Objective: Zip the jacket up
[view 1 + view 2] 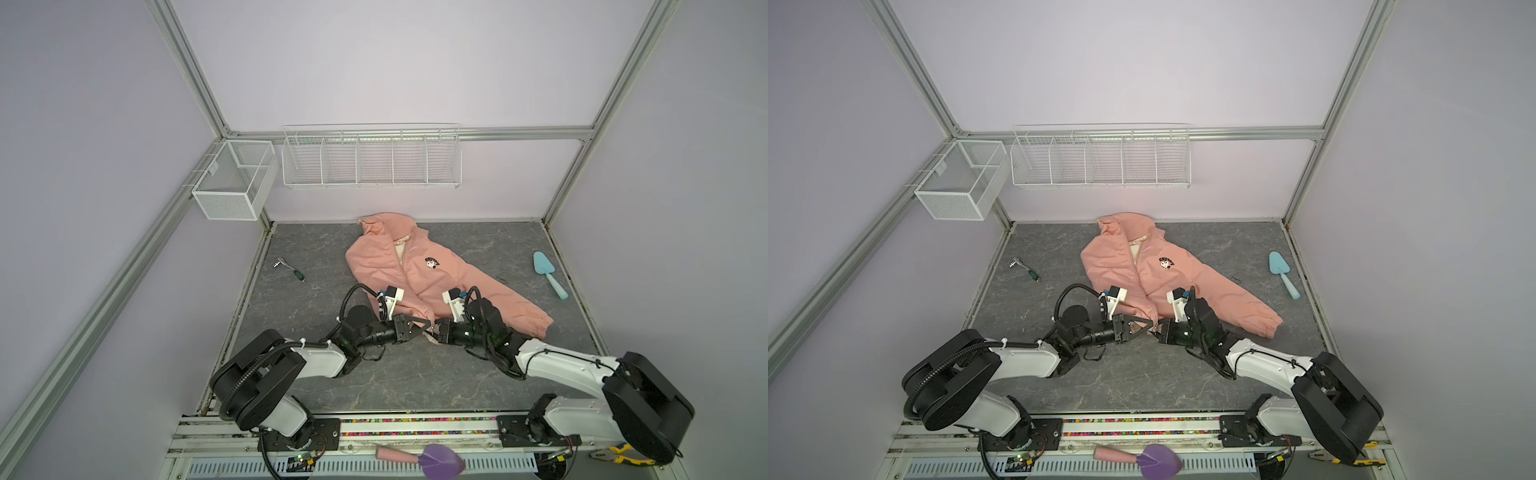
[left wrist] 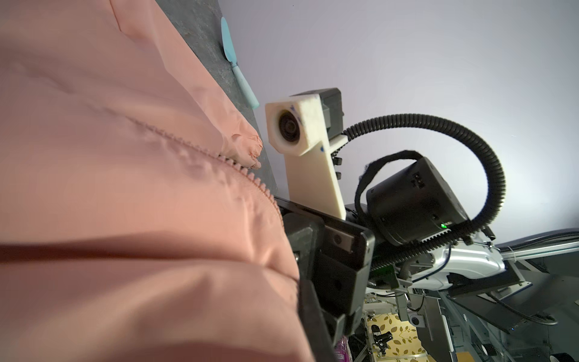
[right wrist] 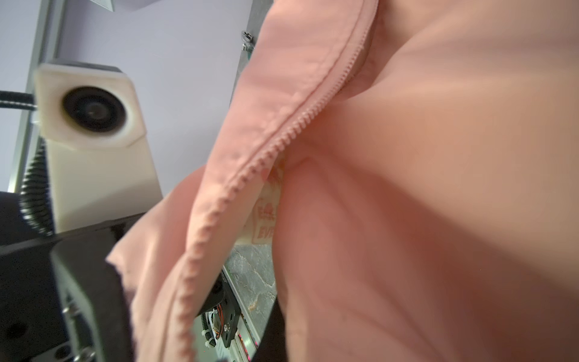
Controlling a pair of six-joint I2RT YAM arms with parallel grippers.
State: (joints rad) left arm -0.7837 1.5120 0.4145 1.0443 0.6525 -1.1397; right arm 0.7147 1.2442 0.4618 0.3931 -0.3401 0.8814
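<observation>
The salmon-pink jacket (image 1: 415,266) (image 1: 1142,274) lies front up in both top views, hood at the back wall, chest badge (image 1: 432,263) showing. Its front gapes at the collar, showing cream lining (image 1: 401,251). My left gripper (image 1: 426,327) (image 1: 1147,326) and right gripper (image 1: 436,331) (image 1: 1158,331) meet tip to tip at the bottom hem by the zip line, each shut on a hem edge. In the wrist views pink fabric (image 2: 125,156) (image 3: 438,156) fills much of the frame and hides my own jaws. Zipper teeth (image 2: 244,170) (image 3: 250,169) run along separated edges, printed lining (image 3: 266,216) between them.
A ratchet wrench (image 1: 291,269) lies left of the jacket and a light blue trowel (image 1: 548,272) to its right. Two white wire baskets (image 1: 235,178) (image 1: 371,157) hang on the back walls. A purple trowel (image 1: 440,459) and yellow pliers (image 1: 615,455) rest on the front rail.
</observation>
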